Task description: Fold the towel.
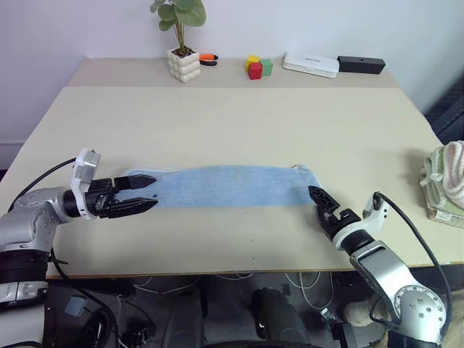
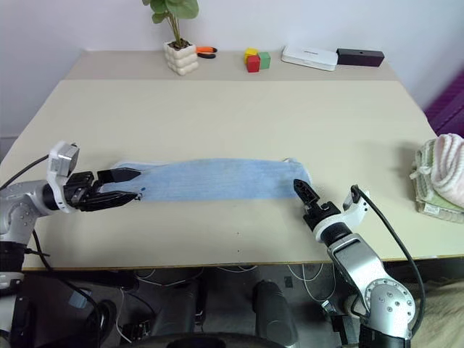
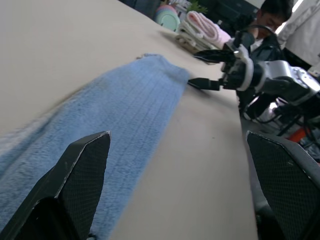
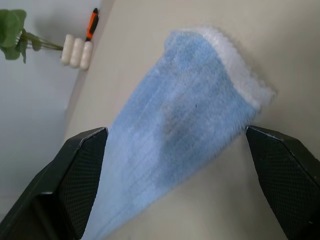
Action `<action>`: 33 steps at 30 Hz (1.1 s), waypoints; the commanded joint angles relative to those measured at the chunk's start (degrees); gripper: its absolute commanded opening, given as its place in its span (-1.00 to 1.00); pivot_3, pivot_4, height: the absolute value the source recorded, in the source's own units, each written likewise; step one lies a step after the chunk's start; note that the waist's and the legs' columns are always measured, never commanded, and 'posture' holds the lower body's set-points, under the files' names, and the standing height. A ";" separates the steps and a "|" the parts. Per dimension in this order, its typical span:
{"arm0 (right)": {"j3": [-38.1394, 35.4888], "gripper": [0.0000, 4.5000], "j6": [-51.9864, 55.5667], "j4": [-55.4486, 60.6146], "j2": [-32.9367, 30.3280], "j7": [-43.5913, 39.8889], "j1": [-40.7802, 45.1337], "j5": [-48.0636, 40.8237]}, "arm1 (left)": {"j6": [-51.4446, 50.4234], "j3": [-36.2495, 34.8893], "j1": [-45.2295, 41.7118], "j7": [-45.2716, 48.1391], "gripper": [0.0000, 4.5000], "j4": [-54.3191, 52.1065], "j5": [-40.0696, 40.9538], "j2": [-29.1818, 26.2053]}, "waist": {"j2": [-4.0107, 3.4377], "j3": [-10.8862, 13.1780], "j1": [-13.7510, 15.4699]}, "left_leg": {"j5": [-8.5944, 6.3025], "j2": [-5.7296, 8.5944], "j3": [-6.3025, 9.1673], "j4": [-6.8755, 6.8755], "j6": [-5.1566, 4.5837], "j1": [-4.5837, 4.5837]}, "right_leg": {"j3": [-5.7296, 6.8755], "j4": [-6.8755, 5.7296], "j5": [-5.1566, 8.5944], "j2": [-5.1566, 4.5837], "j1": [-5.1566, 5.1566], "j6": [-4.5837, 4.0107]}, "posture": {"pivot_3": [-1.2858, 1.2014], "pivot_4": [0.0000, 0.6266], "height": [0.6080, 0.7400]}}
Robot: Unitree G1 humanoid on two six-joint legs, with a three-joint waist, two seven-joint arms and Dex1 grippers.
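Observation:
The towel [image 1: 225, 187] is a long light blue strip lying flat across the near part of the table [image 1: 239, 123], with a whitish hem [image 4: 239, 75] at its right end. My left gripper [image 1: 148, 192] is open at the towel's left end and points along the strip. One finger reaches over the cloth and the other lies by its near edge. Just short of the near corner of the towel's right end, my right gripper [image 1: 320, 203] is open with nothing between its fingers. The left wrist view looks down the towel [image 3: 120, 115] to the right gripper [image 3: 200, 67].
Along the far edge stand a plant in a white pot [image 1: 184, 64], an orange-handled tool [image 1: 209, 58], coloured blocks [image 1: 257, 67], a white box [image 1: 310, 64] and a black box [image 1: 360, 64]. A folded cream and green towel stack [image 1: 446, 185] sits at the right edge. A person [image 3: 280, 15] is beyond it.

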State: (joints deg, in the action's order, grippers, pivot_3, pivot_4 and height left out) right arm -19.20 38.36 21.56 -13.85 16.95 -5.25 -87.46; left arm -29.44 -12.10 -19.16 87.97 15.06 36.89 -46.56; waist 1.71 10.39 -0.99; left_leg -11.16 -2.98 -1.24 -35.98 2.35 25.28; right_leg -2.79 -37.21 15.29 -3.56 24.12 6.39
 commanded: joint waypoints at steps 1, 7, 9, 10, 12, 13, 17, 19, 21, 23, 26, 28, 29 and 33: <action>0.93 1.00 -0.35 -1.21 0.16 -0.90 1.14 1.23 | -0.65 -2.31 0.47 -0.04 0.98 -2.43 1.57 -1.60 | 0.00 0.00 -0.03 | 0.00 0.00 0.00 0.01 0.00 -0.01 | 0.00 0.00 0.00 0.00 0.00 0.00 | 0.03 -0.52 1.00; 1.55 1.00 -0.54 -3.94 1.19 -2.02 2.63 2.60 | -0.92 -3.47 1.60 -1.07 0.98 -3.61 2.18 -1.72 | 0.02 -0.03 -0.04 | 0.00 0.00 0.00 -0.01 0.00 -0.01 | 0.00 0.00 0.00 0.00 0.00 0.00 | 0.03 -0.52 1.00; 1.88 1.00 -0.56 -4.40 1.51 -2.21 3.10 3.30 | -0.89 -3.70 1.79 -1.38 0.98 -3.71 2.30 -1.74 | 0.04 -0.04 -0.06 | 0.00 -0.01 0.00 0.00 0.00 -0.01 | 0.00 0.00 0.00 0.01 0.00 0.00 | 0.03 -0.52 1.00; 2.01 1.00 -0.65 -4.82 1.83 -2.42 3.49 3.67 | -0.90 -3.87 1.91 -1.59 0.98 -3.85 2.39 -1.70 | 0.04 -0.04 -0.07 | 0.00 -0.01 0.00 0.00 0.00 -0.02 | 0.00 0.00 0.00 0.01 0.00 0.00 | 0.03 -0.52 1.00; 2.23 1.00 -0.97 -6.20 2.54 -2.66 4.51 4.92 | -1.11 -4.26 2.24 -2.07 0.98 -4.46 2.58 -1.57 | 0.06 -0.06 -0.15 | 0.00 -0.01 0.00 0.00 0.00 -0.02 | 0.00 0.00 0.00 0.02 0.00 0.00 | 0.03 -0.52 1.00; 2.29 1.00 -1.17 -7.02 3.00 -2.84 5.05 5.42 | -1.24 -4.45 2.42 -2.34 0.98 -4.84 2.72 -1.47 | 0.09 -0.09 -0.20 | 0.00 -0.01 -0.01 0.00 0.00 -0.02 | 0.00 0.00 0.00 0.02 0.00 0.00 | 0.03 -0.52 1.00; 2.54 0.43 -1.84 -8.85 4.63 -3.16 6.59 7.51 | -1.55 -4.91 3.02 -2.93 1.00 -5.72 3.12 -1.50 | 0.13 -0.12 -0.18 | 0.00 -0.02 0.00 0.00 0.00 -0.03 | 0.00 -0.01 0.00 0.02 0.00 0.00 | 0.03 -0.52 1.00; 2.41 -0.01 -2.32 -10.26 5.28 -3.23 7.85 8.77 | -1.69 -5.20 3.44 -3.34 1.00 -6.14 3.41 -1.48 | 0.13 -0.12 -0.21 | 0.00 -0.02 -0.01 0.00 0.00 -0.03 | 0.00 -0.01 -0.01 0.02 0.00 -0.01 | 0.03 -0.52 1.00; 2.40 -0.46 -2.15 -10.53 5.66 -3.35 8.38 9.36 | -1.85 -5.39 3.89 -3.72 1.00 -6.72 3.70 -1.50 | 0.22 -0.19 -0.38 | 0.00 -0.02 -0.01 0.00 0.00 -0.04 | 0.00 -0.01 -0.01 0.02 0.00 -0.01 | 0.03 -0.52 1.00; 2.15 -0.83 -1.74 -10.26 5.61 -3.41 8.64 9.38 | -2.20 -5.60 4.23 -4.02 1.00 -7.09 4.12 -1.50 | 0.38 -0.34 -0.35 | 0.00 -0.06 -0.01 0.03 0.00 -0.06 | 0.00 -0.01 -0.02 0.05 0.00 -0.02 | 0.03 -0.52 1.00; 1.15 -0.99 -2.01 -10.15 4.45 -4.01 9.33 10.60 | -2.12 -5.76 4.66 -4.35 1.00 -7.37 4.19 -1.47 | 0.46 -0.42 -0.23 | 0.00 -0.07 -0.01 0.03 0.00 -0.08 | 0.00 0.00 -0.02 0.04 -0.02 -0.03 | 0.03 -0.52 1.00; 0.31 -0.99 -2.48 -10.15 3.69 -4.78 9.77 11.66 | -2.12 -5.85 4.70 -4.52 1.00 -7.44 4.11 -1.36 | 0.46 -0.42 -0.16 | 0.00 -0.07 -0.02 0.03 0.00 -0.07 | 0.00 0.00 -0.02 0.03 -0.02 -0.04 | 0.03 -0.52 1.00; -0.21 -0.99 -2.63 -9.91 2.56 -5.60 10.03 12.59 | -2.08 -5.89 4.70 -4.61 1.00 -7.54 4.10 -1.21 | 0.46 -0.42 -0.06 | 0.00 -0.07 -0.02 0.02 0.00 -0.07 | 0.00 0.00 -0.02 0.03 -0.02 -0.04 | 0.03 -0.52 1.00; -2.06 -0.99 -2.38 -8.86 -1.37 -8.08 10.44 14.26 | -1.93 -5.88 4.55 -4.96 1.00 -7.61 4.08 -0.61 | 0.36 -0.38 0.38 | 0.00 0.01 -0.03 -0.01 0.00 -0.01 | 0.00 0.07 -0.02 -0.07 -0.02 -0.04 | 0.03 -0.52 1.00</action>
State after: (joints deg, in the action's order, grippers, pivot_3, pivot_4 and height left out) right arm -19.30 36.27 11.22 -13.91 10.19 5.02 -74.05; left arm -31.78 -16.62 -14.23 83.21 8.90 39.53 -47.17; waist 2.07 10.01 -0.61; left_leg -11.16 -2.96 -1.27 -35.98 2.35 25.29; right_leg -2.79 -37.12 15.27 -3.63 24.10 6.35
